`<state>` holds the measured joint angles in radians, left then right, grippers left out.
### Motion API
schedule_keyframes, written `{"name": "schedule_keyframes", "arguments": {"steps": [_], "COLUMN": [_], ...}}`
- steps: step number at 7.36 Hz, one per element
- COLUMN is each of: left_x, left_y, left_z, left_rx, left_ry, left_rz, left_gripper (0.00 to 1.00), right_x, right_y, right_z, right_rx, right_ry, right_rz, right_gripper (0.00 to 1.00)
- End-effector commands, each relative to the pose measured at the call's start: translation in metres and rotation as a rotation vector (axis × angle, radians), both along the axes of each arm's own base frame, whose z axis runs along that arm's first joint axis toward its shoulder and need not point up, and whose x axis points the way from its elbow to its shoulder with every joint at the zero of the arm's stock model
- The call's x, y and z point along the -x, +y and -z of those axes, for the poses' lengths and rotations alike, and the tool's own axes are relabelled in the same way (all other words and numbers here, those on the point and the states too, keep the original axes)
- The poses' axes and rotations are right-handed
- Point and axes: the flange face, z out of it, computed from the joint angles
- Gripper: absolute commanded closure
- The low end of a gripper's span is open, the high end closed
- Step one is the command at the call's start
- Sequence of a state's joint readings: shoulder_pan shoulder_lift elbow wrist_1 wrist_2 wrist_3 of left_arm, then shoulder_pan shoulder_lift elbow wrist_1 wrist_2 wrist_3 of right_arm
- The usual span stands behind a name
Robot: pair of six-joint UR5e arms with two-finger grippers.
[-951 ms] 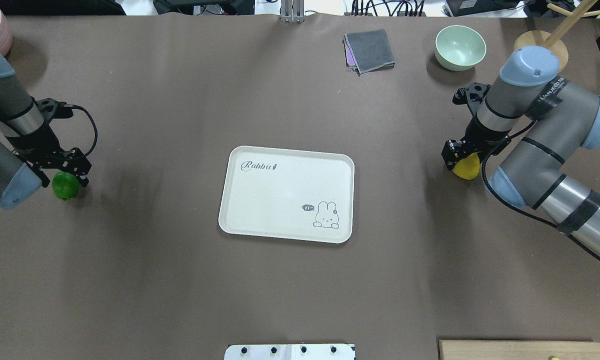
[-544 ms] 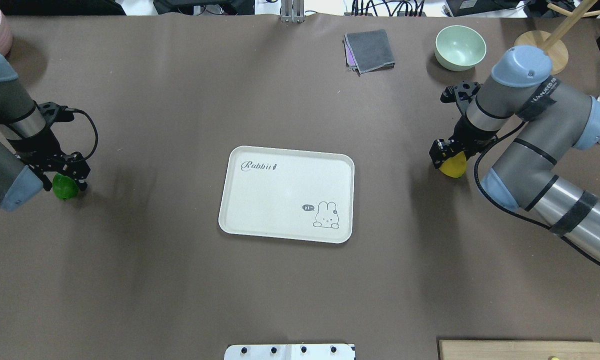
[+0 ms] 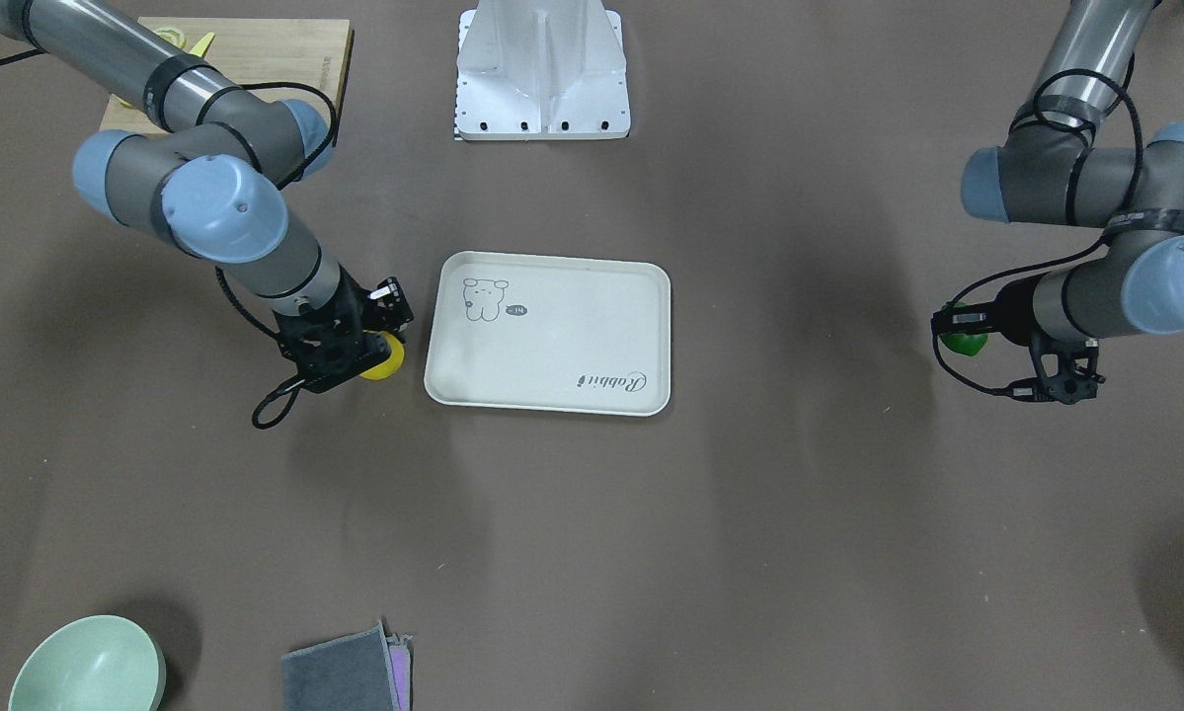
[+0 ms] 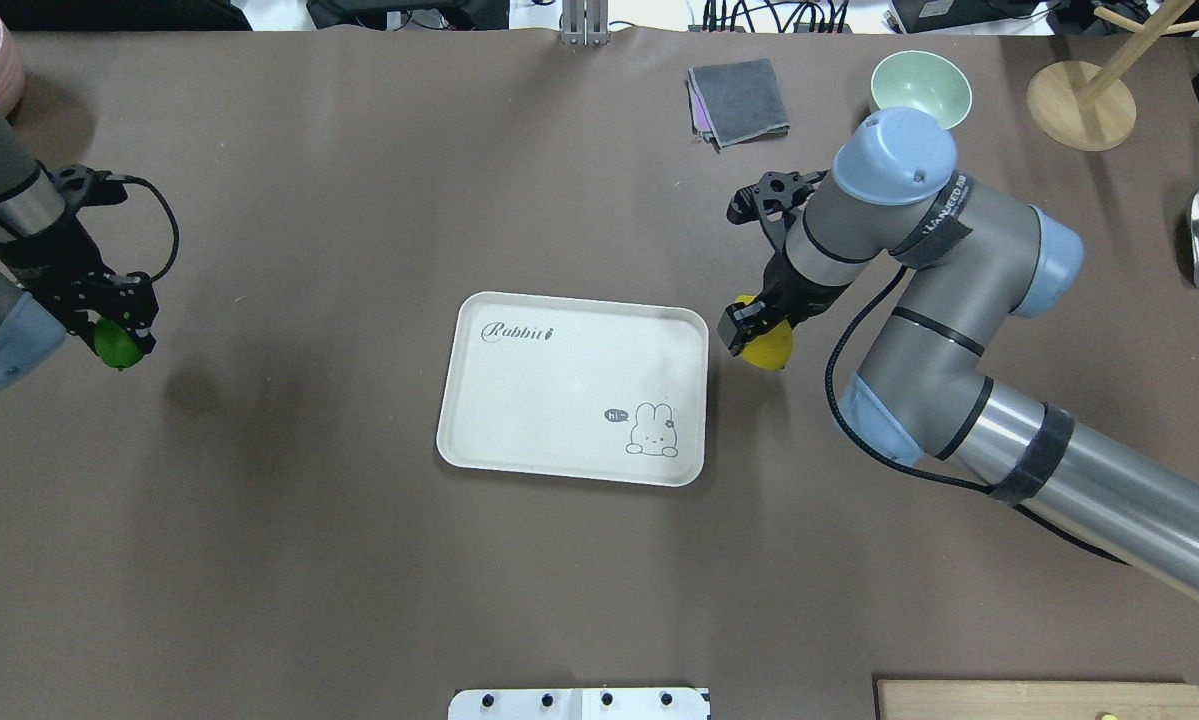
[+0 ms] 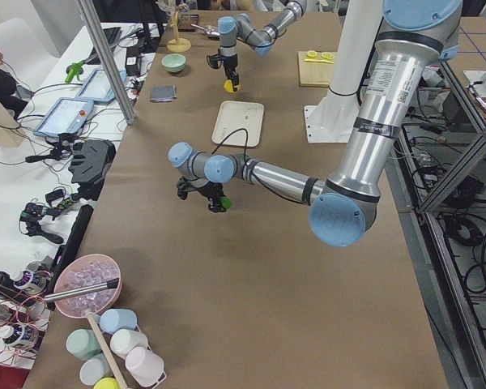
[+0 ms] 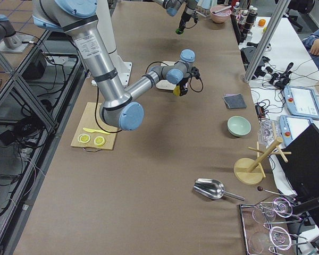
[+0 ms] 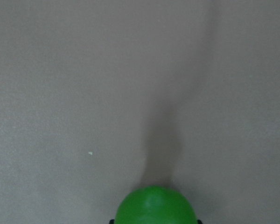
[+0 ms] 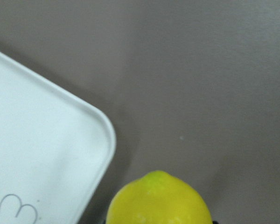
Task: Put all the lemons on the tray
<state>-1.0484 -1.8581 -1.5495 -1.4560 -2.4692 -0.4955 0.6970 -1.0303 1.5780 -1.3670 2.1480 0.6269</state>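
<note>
Just off the tray's (image 4: 559, 400) right-hand rim, the right gripper (image 4: 752, 333) hung above the table (image 4: 359, 560) with its fingers clamped on the yellow lemon (image 4: 769, 348), so that arm's carry looked nearly done: it seemed to need only a short move inward over the raised rim, then a lowering and release. Far out on the other side, the left gripper (image 4: 119, 338) held the green lemon (image 4: 116, 350) between closed fingers, well apart from the tray, with open table between them; neither fruit lay on the tray, whose bare floor left room for both.
</note>
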Motion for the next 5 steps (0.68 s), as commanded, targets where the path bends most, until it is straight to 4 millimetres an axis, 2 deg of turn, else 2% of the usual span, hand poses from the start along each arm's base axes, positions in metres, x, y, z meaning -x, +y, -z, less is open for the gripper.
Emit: {"name": "schedule_keyframes", "arguments": {"steps": [1, 2, 3, 4, 5], "left_x": [0.022, 0.009, -0.020, -0.051, -0.084], "left_y": [-0.001, -0.012, -0.014, -0.012, -0.014], "left_z": [0.075, 0.110, 0.137, 0.155, 0.177], "left_rx": [-0.118, -0.157, -0.185, -0.206, -0.228], "left_ry": [0.075, 0.104, 0.139, 0.158, 0.179], "left_rz": [0.031, 0.027, -0.013, -0.056, -0.098], "left_gripper": [1.00, 1.00, 1.00, 1.00, 1.00], "right_x": [0.029, 0.035, 0.047, 0.065, 0.083], "right_y": [0.016, 0.023, 0.031, 0.035, 0.037], "right_z": [0.036, 0.039, 0.051, 0.062, 0.075], "right_rx": [-0.058, -0.065, -0.084, -0.101, -0.116], "right_ry": [-0.024, -0.028, -0.037, -0.033, -0.032], "right_rz": [0.021, 0.031, 0.041, 0.047, 0.051], "right_gripper": [0.76, 0.76, 0.75, 0.75, 0.71]}}
